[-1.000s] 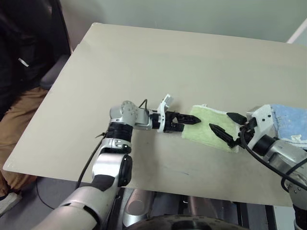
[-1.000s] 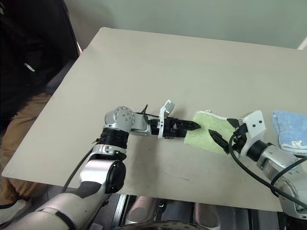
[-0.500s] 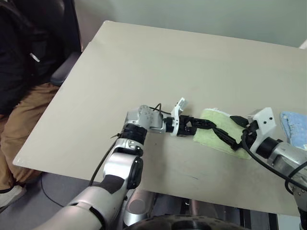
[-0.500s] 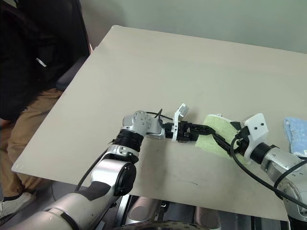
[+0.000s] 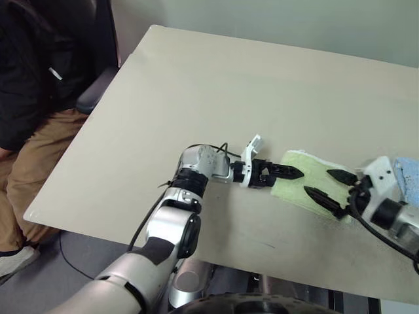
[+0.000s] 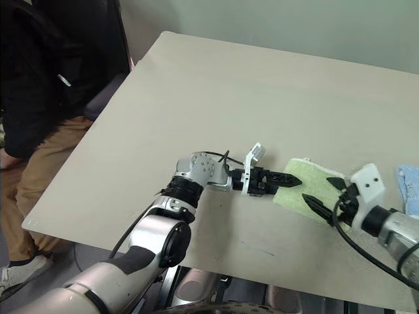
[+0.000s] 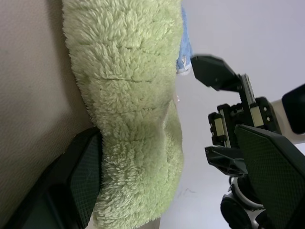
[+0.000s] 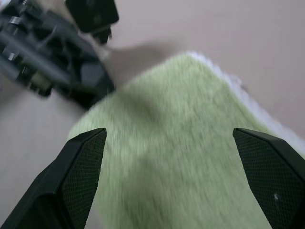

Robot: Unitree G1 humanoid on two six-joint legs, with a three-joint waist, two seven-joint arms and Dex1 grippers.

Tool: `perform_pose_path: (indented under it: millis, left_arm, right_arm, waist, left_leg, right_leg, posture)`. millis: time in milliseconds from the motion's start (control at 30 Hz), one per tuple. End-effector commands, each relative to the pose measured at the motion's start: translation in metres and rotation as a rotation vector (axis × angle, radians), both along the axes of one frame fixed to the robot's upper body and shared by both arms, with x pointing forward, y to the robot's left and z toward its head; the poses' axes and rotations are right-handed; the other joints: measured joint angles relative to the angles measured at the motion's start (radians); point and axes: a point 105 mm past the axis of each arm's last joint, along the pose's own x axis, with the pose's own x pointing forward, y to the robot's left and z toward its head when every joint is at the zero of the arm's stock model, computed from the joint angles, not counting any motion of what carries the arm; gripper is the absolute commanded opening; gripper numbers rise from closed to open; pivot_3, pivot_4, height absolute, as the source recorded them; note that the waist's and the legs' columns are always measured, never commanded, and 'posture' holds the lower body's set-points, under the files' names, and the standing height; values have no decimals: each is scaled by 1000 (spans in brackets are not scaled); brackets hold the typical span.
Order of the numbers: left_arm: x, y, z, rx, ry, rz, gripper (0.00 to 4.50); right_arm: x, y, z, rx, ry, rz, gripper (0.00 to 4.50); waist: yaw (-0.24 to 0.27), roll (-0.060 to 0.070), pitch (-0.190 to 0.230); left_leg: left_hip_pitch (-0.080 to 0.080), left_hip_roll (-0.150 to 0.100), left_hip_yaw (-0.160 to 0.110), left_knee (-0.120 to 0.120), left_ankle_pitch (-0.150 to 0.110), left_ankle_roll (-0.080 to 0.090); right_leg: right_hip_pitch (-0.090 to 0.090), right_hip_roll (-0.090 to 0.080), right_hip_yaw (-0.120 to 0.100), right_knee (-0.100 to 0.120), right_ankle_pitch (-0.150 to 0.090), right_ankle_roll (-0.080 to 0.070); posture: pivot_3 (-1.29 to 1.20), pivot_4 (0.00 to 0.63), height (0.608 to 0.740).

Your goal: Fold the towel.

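Note:
The light green towel [image 5: 314,182] lies on the table as a small thick rectangle, its stacked layers showing in the left wrist view [image 7: 128,95]. My left gripper [image 5: 291,173] points at the towel's left end and is open. One of its fingers [image 7: 78,183] rests low against the cloth's edge and the other [image 7: 274,167] stands above the towel. My right gripper [image 5: 328,185] hovers over the towel's right part, open, with the cloth [image 8: 181,143] between and ahead of its fingers. Nothing is held.
A light blue towel [image 5: 408,178] lies at the right edge, just beyond my right wrist. A person in brown trousers [image 5: 33,150] sits at the table's left side. The beige table [image 5: 222,91] stretches wide behind the towel, and its near edge runs close below both arms.
The camera has swung, shifting the whole picture. My right gripper has barely moved. My left gripper has edged right onto the towel's end. Both stayed open.

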Motion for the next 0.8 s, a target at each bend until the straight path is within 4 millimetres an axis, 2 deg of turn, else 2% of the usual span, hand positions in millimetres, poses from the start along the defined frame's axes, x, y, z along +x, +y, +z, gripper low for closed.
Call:
perform_pose_path:
  millis: [33,167,433,533,600,733,800]
  left_arm:
    - [-15,-10,-16,40,22,-59,4500]
    - [-21,-17,-20,50,3,-93,4500]
    - [-25,-34,-14,10,-26,-118,4500]
    - [-25,-36,-14,9,-21,-125,4500]
    - [-25,-38,-12,1,-18,-128,4500]
    - [-25,-44,-9,-9,-36,-140,4500]
    - [-26,-47,-7,-14,-40,-149,3914]
  right_arm:
    - [-3,-6,13,-22,-43,0,4485]
    - [-8,-17,12,-25,-33,-35,4485]
    - [-43,-56,10,-60,44,-135,4485]
    - [-45,-62,10,-57,45,-160,4485]
    - [-46,-63,9,-57,48,-167,4485]
    - [-46,-62,7,-55,52,-169,4485]
    - [-46,-63,7,-56,52,-171,4500]
  waist:
    - [0,0,0]
    - [1,0,0]
    - [14,0,0]
    - [13,0,0]
    - [13,0,0]
    - [13,0,0]
    - [13,0,1]
  left_leg:
    - [0,0,0,0,0,0]
    - [0,0,0,0,0,0]
    - [-1,-3,1,0,-3,5]
    - [-1,-4,3,0,-5,8]
    - [-1,-4,4,1,-10,18]
    - [-1,-4,4,1,-10,18]
    - [-1,-4,5,1,-9,18]
  right_leg:
    - [0,0,0,0,0,0]
    - [1,0,1,0,-1,1]
    - [3,1,9,-2,-5,7]
    - [3,3,17,-2,-8,12]
    - [3,3,19,-2,-9,14]
    - [4,3,19,-2,-8,13]
    - [5,3,19,-2,-8,13]
  posture:
    - [0,150,740]
    - [0,150,740]
    - [0,150,740]
    - [0,150,740]
    - [0,150,740]
    - [0,150,740]
    - [0,150,740]
